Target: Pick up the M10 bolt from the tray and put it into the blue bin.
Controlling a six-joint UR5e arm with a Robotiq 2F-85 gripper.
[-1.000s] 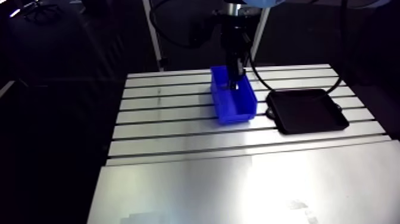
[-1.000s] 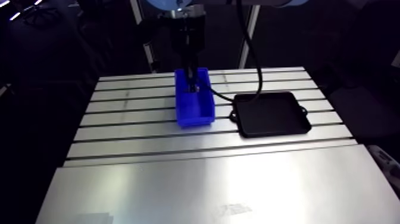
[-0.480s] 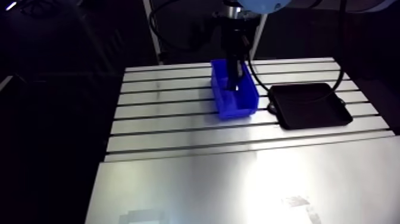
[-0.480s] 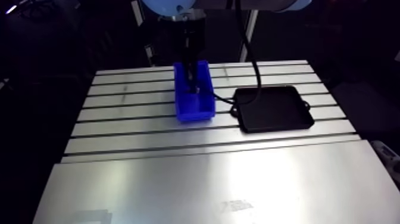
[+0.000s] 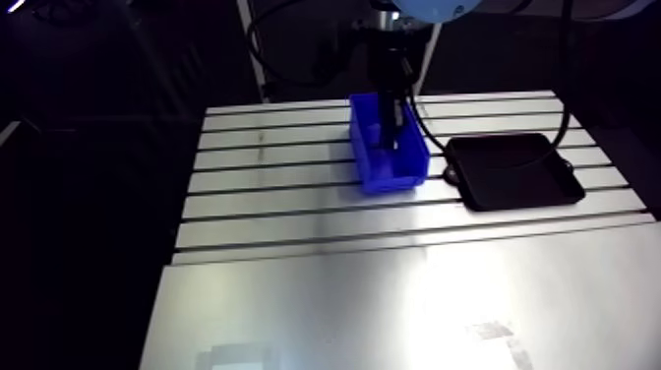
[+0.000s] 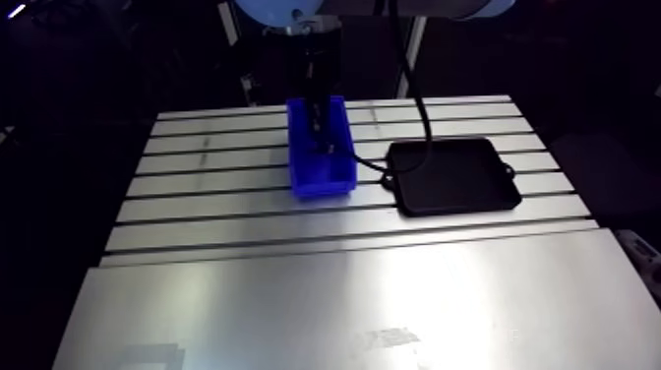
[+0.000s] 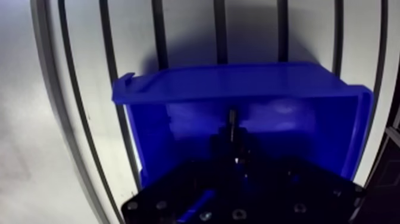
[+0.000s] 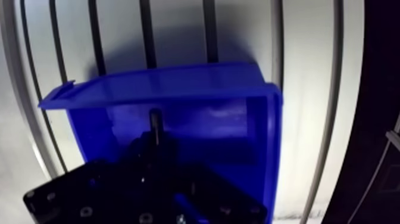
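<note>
We record the gripper lowered into the mouth of the blue bin, with its dark body filling the near part of the wrist view. The M10 bolt projects forward from between the fingertips as a slim dark shank. It lies over the bin's blue floor and short of the far wall. We judge the fingers to be clenched on the bolt. The contact itself is dim in the wrist view, so we report this grasp as apparent rather than confirmed. We cannot tell whether the bolt's free end touches the bin floor. In the arm view the wrist comes straight down from above, and the gripper stands inside the bin, toward its rear half. The bin rests upright on the slotted aluminium table, with its long side running across the slots. The black tray lies flat on the same table just beside the bin, on the side toward the table's right edge as the arm view shows it. A narrow strip of table shows between the two, so we record them as near but apart. The smooth plate section of the table lies nearer the camera than both.
</note>
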